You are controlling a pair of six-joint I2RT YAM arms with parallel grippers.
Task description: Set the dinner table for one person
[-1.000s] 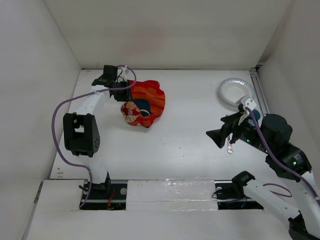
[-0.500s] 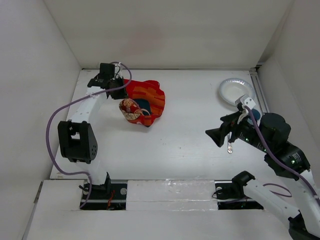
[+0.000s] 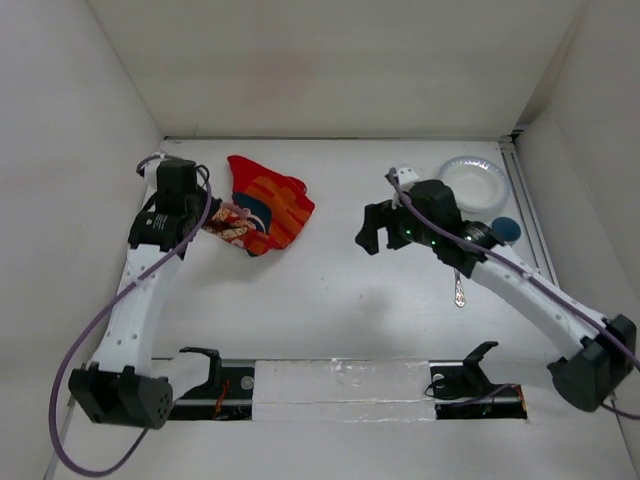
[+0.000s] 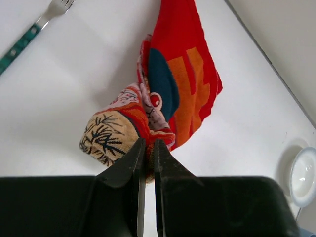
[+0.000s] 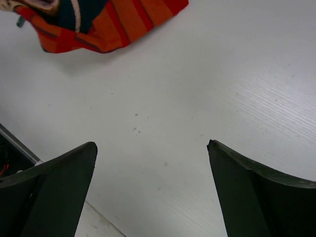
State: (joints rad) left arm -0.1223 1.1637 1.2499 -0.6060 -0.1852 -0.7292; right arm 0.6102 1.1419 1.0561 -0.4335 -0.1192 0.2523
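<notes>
The dinner table (image 3: 330, 290), a matte white tabletop, fills the walled workspace beneath 2 arms. On its far left part, the red cartoon-print placemat (image 3: 265, 205) (image 4: 182, 84) (image 5: 98, 24) lies bunched and drawn out toward the left edge, having shifted left from where it sat 1 second ago. The left gripper (image 3: 208, 226) (image 4: 148, 145) pinches the cloth's patterned corner, fingers nearly together around the fabric, and its arm, folded at the elbow a second ago, now stretches long up the table's left side. A teal-handled fork (image 4: 37, 25) lies beyond the cloth in the left wrist view. The right gripper (image 3: 375, 230) (image 5: 150, 145) has swung from the right side to mid-table, fingers spread wide over bare surface, holding nothing. Behind it, a spoon (image 3: 458, 290), a white plate (image 3: 472, 183) (image 4: 303, 175) and a small blue round item (image 3: 507, 230) sit at the right.
</notes>
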